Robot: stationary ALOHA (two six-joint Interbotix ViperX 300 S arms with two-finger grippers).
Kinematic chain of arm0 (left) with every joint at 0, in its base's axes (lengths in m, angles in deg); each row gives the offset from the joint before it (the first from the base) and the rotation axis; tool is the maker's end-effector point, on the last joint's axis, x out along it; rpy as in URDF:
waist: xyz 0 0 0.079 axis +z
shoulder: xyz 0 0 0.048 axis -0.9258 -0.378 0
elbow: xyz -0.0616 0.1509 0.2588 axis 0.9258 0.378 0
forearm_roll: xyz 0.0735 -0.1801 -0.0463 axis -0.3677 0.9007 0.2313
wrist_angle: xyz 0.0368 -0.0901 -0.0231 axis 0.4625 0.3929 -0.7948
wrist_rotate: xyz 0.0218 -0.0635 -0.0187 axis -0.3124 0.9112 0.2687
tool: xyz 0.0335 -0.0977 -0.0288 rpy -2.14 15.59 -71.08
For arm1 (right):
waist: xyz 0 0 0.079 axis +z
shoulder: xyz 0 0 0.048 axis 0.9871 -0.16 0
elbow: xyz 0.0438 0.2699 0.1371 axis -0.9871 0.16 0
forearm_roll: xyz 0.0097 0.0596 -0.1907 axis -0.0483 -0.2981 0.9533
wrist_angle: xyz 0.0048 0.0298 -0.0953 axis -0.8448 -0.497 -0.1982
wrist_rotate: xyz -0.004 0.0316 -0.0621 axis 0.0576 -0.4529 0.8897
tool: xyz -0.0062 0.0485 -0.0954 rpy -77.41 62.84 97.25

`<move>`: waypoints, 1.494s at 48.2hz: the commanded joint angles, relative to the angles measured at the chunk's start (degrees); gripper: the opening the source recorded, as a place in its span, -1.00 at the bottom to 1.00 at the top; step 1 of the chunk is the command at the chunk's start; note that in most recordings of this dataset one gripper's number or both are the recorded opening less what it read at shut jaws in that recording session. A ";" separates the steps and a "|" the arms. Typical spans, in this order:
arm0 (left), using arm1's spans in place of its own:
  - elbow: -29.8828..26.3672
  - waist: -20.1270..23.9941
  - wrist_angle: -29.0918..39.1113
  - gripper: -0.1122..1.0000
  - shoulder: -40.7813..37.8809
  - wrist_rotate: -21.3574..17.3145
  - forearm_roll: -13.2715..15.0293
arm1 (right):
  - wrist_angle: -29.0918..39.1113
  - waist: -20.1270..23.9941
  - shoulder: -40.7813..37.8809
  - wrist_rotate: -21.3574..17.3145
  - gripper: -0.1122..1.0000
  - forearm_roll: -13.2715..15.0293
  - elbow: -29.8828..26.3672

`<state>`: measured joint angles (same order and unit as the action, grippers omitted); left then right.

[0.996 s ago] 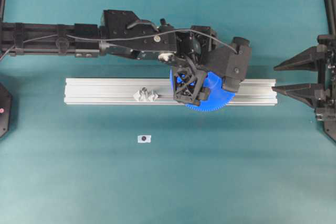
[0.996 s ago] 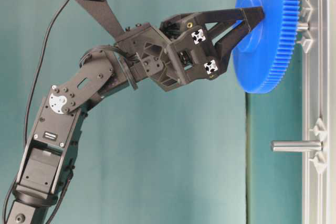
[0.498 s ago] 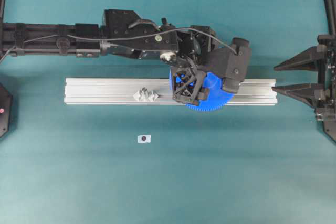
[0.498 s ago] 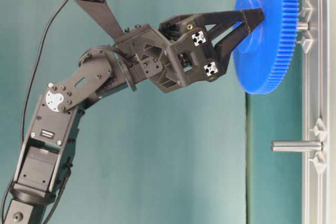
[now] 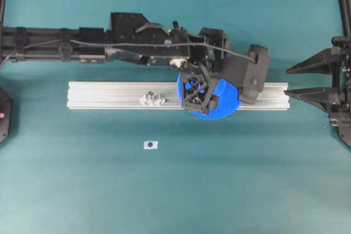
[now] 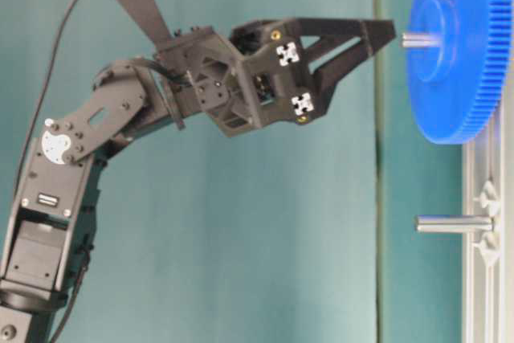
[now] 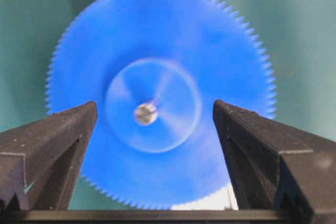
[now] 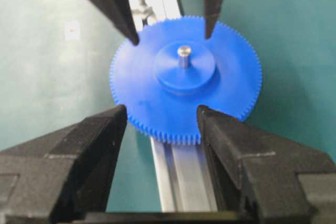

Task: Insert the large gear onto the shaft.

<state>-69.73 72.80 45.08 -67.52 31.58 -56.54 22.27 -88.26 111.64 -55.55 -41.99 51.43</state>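
The large gear [image 5: 224, 104] sits flat on the aluminium rail [image 5: 104, 95], with the shaft [image 6: 418, 38] poking up through its hub. The gear and shaft also show in the left wrist view [image 7: 210, 45] [image 7: 145, 113] and the right wrist view [image 8: 152, 95] [image 8: 183, 54]. My left gripper [image 5: 197, 92] is open and empty, a little above the gear's hub [image 6: 384, 35], its fingers apart from it. My right gripper [image 5: 287, 82] is open and empty at the rail's right end, short of the gear's rim [image 8: 161, 109].
A second silvery pin [image 5: 149, 97] on a clear mount stands on the rail to the left of the gear; it also shows in the table-level view [image 6: 454, 223]. A white sticker with a black dot [image 5: 150, 144] lies on the teal mat in front of the rail.
My left gripper has opened, let go of the gear and drawn back from it. The gear has slid down the shaft to the rail, and the shaft tip now sticks out of the hub.
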 commanded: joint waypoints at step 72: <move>36.65 -0.88 -22.32 0.77 37.00 11.25 -0.18 | 8.44 -0.26 8.53 -0.62 0.33 -0.09 0.35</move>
<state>-34.14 72.10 24.60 -33.86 42.74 -56.54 30.18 -88.35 120.34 -55.63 -42.08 52.40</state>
